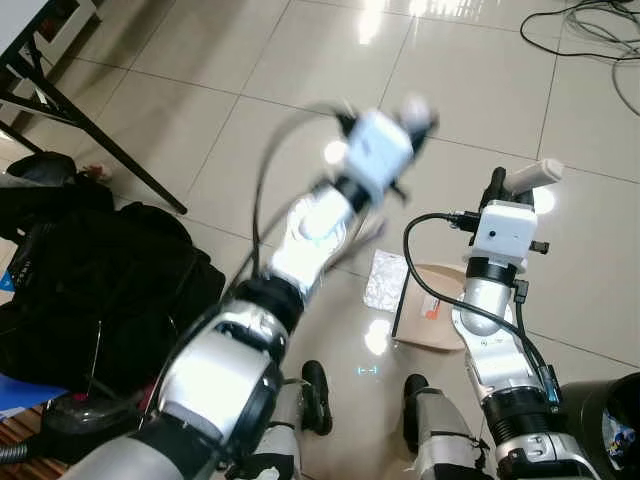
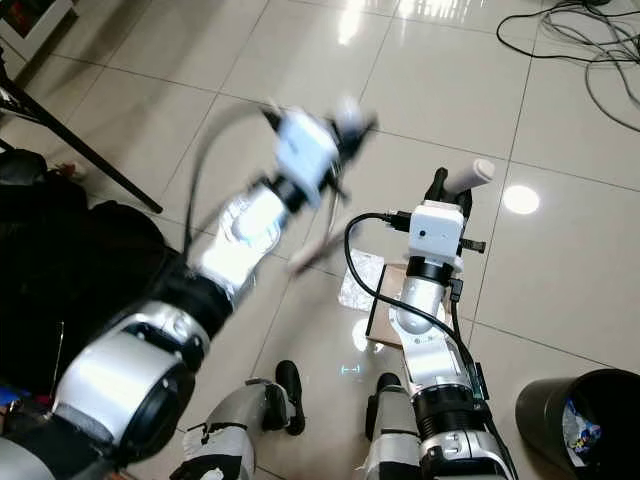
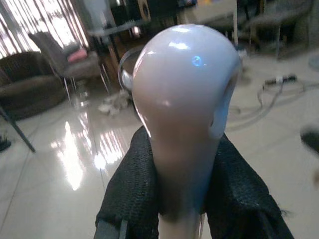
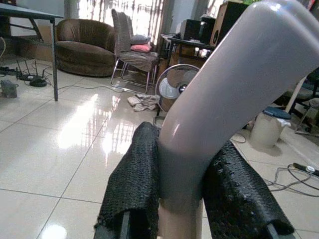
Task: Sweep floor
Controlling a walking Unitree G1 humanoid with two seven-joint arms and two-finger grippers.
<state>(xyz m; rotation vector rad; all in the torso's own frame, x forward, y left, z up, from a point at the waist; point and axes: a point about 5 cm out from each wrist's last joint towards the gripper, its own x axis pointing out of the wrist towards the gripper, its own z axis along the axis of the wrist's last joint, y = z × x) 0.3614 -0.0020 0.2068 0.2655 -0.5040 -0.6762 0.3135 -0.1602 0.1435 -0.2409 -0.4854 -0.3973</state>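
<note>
While both grippers grasp handles: sweeping setup, frame centre.
L gripper (image 3: 184, 209) clenches broom handle (image 3: 184, 99); R gripper (image 4: 182, 199) clamps dustpan handle (image 4: 234, 94), steadying dustpan (image 1: 432, 315) beside foil scrap (image 1: 385, 280).

Tiled floor (image 1: 250, 60): dustpan (image 1: 432, 310), foil (image 1: 385, 280)

A black bag (image 1: 90, 290) slumps on the glossy tiled floor (image 1: 250, 60). Beyond the bag stands a table's black slanted leg (image 1: 95, 135). Well apart from the bag, loose black cables (image 1: 585, 30) curl over the tiles, and a dark bin (image 2: 575, 425) stands nearer the robot. The wrist views show a brown armchair (image 4: 84, 45), a standing fan (image 4: 172, 89) and a cloth heap (image 4: 144, 102).
</note>
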